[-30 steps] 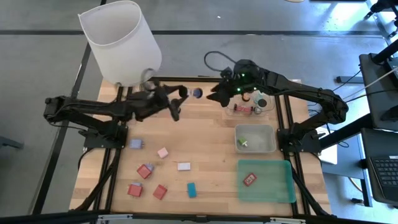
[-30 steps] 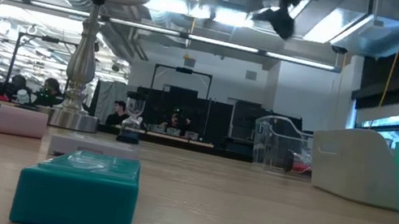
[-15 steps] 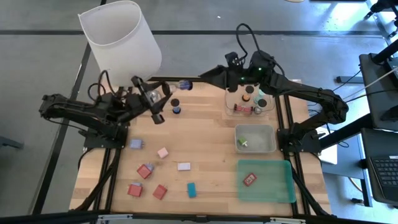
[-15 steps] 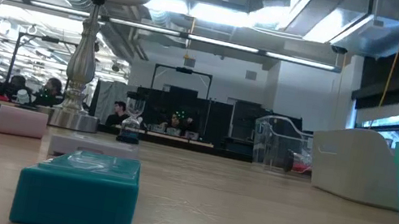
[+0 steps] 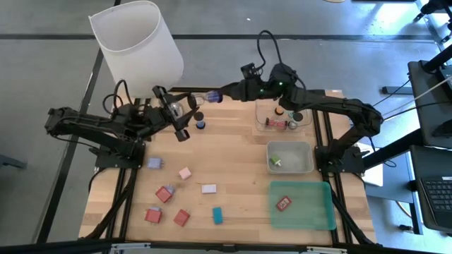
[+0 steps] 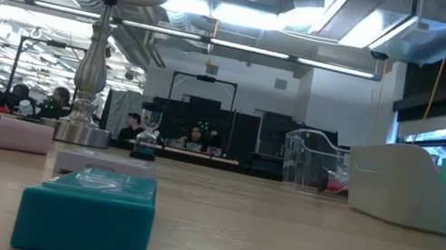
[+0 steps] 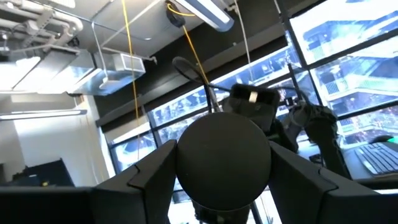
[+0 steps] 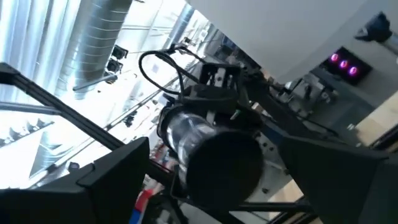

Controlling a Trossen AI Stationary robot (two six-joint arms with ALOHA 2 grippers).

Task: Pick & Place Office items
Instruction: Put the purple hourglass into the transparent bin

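Looking down on the bench (image 5: 236, 152), you have the left hand (image 5: 181, 118) raised over the far left part, just beside the lamp (image 5: 138, 46). It is partly closed, and its fingers (image 7: 146, 177) clamp a black-ended clear cylinder (image 7: 224, 158) on both sides. Your right hand (image 5: 220, 94) hangs over the far edge near its middle, with the other end of that cylinder (image 8: 214, 162) right in front of it; you cannot tell whether that hand grips it. A black-capped sand timer with blue sand stands on the bench between the two hands. Toward the near left corner lie the lavender block (image 5: 154, 163), pink block (image 5: 185, 173), white block (image 5: 208, 188), teal block (image 5: 217, 215) and three red blocks (image 5: 164, 193). Along the right edge sit the clear tray (image 5: 263, 120), grey tray (image 5: 300, 166) and green tray (image 5: 311, 212), each holding small pieces.
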